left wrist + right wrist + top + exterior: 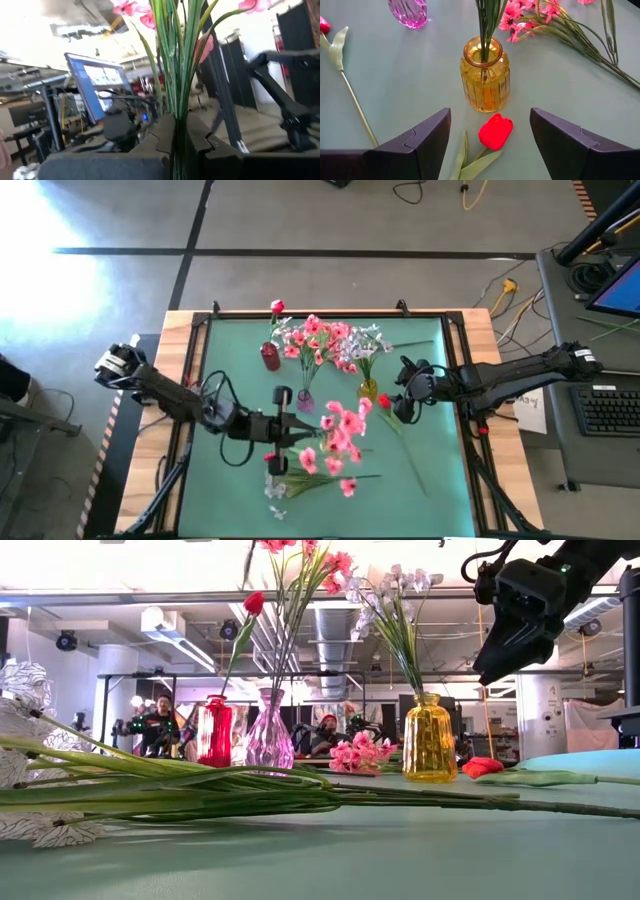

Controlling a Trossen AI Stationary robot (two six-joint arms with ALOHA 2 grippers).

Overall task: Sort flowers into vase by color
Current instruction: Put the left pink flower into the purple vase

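From overhead you look straight down on the whole green table (420,410), both arms entering from its sides, while the low camera sits at tabletop height and faces level across the mat into the room, close to stems lying in front of it. Your right wrist camera looks steeply down, near the yellow vase (485,82), which the overhead (368,388) and low (430,738) views share. Your left wrist camera faces outward along gripped green stems (175,75) toward the room.

Three vases (270,733) — stems (250,795) in front
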